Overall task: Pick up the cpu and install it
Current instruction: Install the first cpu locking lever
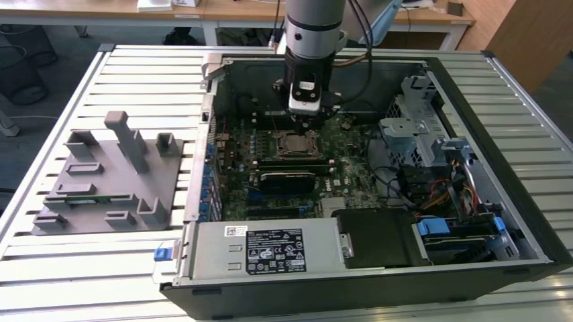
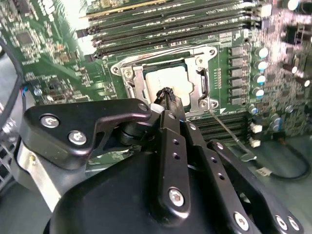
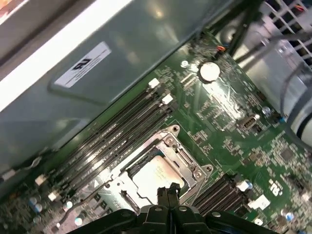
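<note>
Gripper: my gripper (image 2: 167, 95) hangs directly over the socket, fingers pressed together at the tips with nothing pinched between them; in the first wrist view it sits at bottom centre (image 3: 168, 191), and in the exterior view at upper centre of the frame (image 1: 305, 118).
Cpu: the cpu (image 2: 165, 83) lies flat inside the socket (image 2: 165, 78) on the motherboard (image 1: 286, 168), silvery top facing up; it sits lower centre in the first wrist view (image 3: 157, 174) and at frame centre in the exterior view (image 1: 296, 143).
Contact: fingertips just above or touching the chip's near edge; I cannot tell which.
Seating: in my judgement the chip looks level and square to the frame, not tilted.
Lever: the thin retention lever (image 2: 229, 134) stands loose beside the socket.
Tray: the grey tray (image 1: 107, 178) rests at the exterior view's left, well apart.
Care: I judge that any press must stay vertical and light, centred on the lid, since sideways drag risks the contacts beneath.
</note>
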Available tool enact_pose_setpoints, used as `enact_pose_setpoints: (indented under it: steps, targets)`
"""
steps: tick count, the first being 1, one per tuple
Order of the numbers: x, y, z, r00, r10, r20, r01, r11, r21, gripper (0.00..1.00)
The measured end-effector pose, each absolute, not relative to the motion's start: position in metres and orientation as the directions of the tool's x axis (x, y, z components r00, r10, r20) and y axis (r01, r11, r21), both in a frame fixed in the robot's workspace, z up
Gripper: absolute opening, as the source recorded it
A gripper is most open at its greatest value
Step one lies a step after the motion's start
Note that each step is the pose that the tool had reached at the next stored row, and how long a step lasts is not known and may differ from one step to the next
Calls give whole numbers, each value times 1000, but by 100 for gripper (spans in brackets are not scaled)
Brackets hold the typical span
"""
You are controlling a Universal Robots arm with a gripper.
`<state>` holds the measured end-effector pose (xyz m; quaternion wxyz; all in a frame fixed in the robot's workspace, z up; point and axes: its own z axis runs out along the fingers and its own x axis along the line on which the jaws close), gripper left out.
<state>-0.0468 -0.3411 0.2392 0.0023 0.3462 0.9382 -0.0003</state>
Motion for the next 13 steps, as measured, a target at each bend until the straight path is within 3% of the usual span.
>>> enact_pose_setpoints:
  steps: [13]
  targets:
    - [-47, -341, 238, -883, 470, -4, 470, 883, 1, 11]
